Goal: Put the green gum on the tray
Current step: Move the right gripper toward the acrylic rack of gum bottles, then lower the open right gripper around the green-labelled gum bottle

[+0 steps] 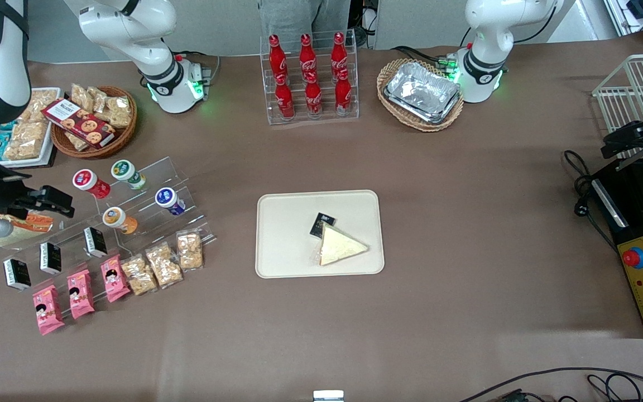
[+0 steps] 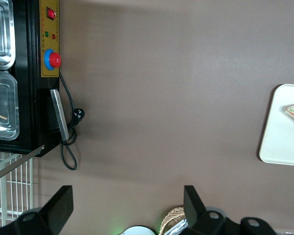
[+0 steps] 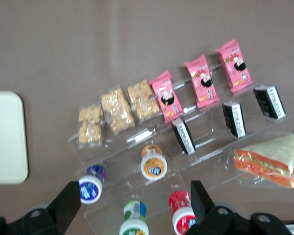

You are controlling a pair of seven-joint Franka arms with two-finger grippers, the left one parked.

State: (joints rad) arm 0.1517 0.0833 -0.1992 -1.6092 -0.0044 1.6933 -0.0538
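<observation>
The gripper (image 1: 48, 202) hangs above the working arm's end of the clear stepped rack (image 1: 148, 212), black fingers (image 3: 68, 203) spread with nothing between them. The gum (image 1: 128, 173), a small smooth cylinder with a round green-and-white lid, lies tilted on the rack's top step beside the red-lidded bottle (image 1: 91, 183), lid facing up. Well apart from the rack, the matte cream tray (image 1: 282, 234) holds a triangular sandwich (image 1: 339, 247) and a black packet (image 1: 322, 224)
</observation>
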